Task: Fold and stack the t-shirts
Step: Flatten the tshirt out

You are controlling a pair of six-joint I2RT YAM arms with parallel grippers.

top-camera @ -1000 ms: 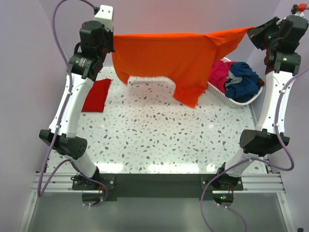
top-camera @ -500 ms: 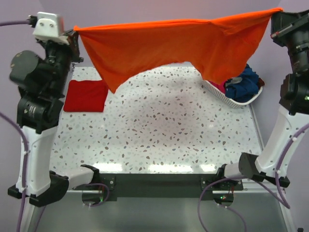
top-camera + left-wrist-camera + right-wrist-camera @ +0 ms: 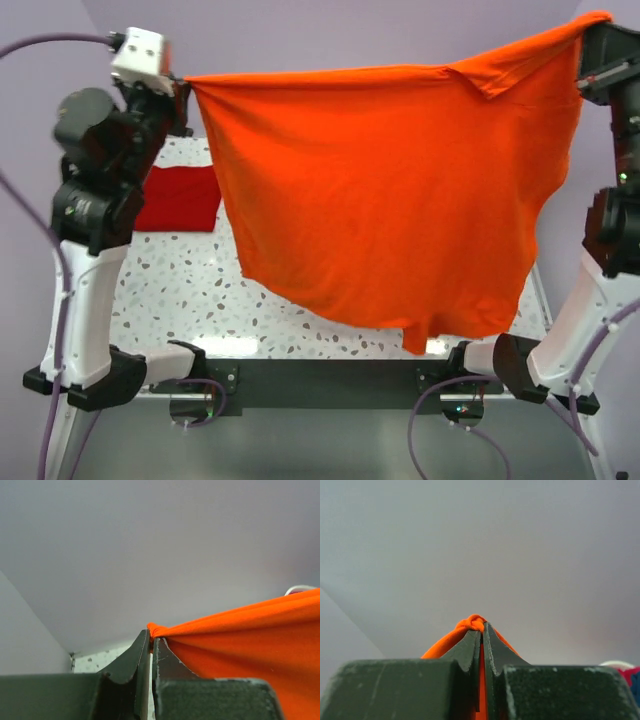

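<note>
Plainly, two hazards, then the item.

Hazard, near: the orange t-shirt [image 3: 390,200] hangs with its lowest tip over the near edge of the table [image 3: 180,290]. Lowered as it hangs, I judge it would bunch or trail off that edge instead of lying flat.

Hazard, higher: each top corner is held by only a small pinch of cloth. The left gripper [image 3: 151,641], above the table's far-left corner, is clenched on one corner. The right gripper [image 3: 481,629], above the table's right edge, is clenched on the other, with a knob of fabric poking past its tips. A sharp tug between them could, I think, pull a corner free and drop the cloth in a heap.

Item: orange t-shirt, one, large, bright, plain. It is spread in the air above the table like a curtain. The top edge is nearly taut, and a sleeve flap is folded over toward the right grip. The bottom edge is uneven and hangs longer toward the right. It hides most of the table.

Also: red t-shirt [image 3: 180,198], one, folded flat, lying on the table's far-left part.
</note>
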